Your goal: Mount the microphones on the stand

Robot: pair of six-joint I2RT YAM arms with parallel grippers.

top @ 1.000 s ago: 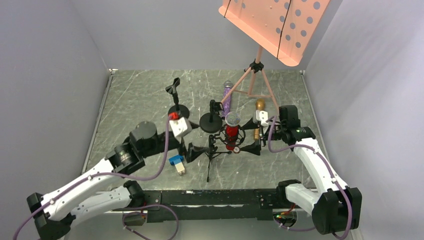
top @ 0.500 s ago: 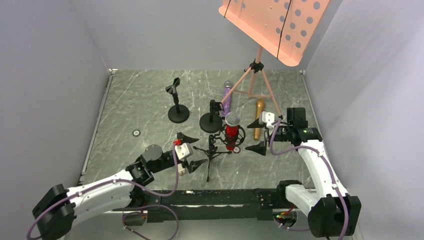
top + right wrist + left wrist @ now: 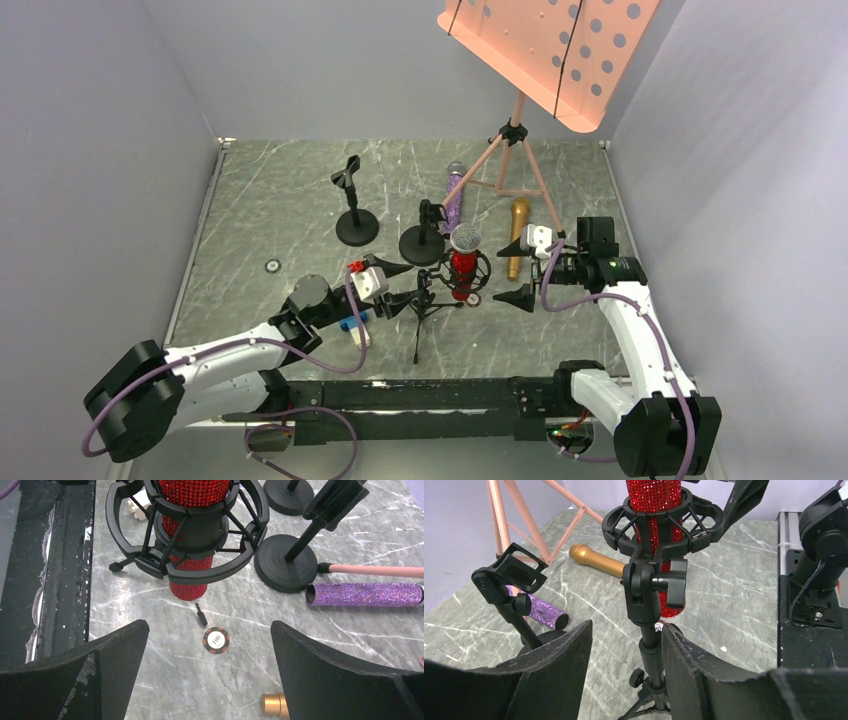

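Flanking the red microphone (image 3: 463,266) (mounted), left claw (image 3: 400,286) and right claw (image 3: 503,272) gape.

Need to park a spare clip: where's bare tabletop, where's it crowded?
Bare: far-left corner, beyond the leftmost round-base stand; near strip right of the tripod legs. Crowded: centre, where left gripper and right gripper flank the red microphone.

Reads "100" in the white centre of a small round chip (image 3: 216,640), dark with orange rim marks, flat on the table (image 3: 175,690). Nothing else legible.
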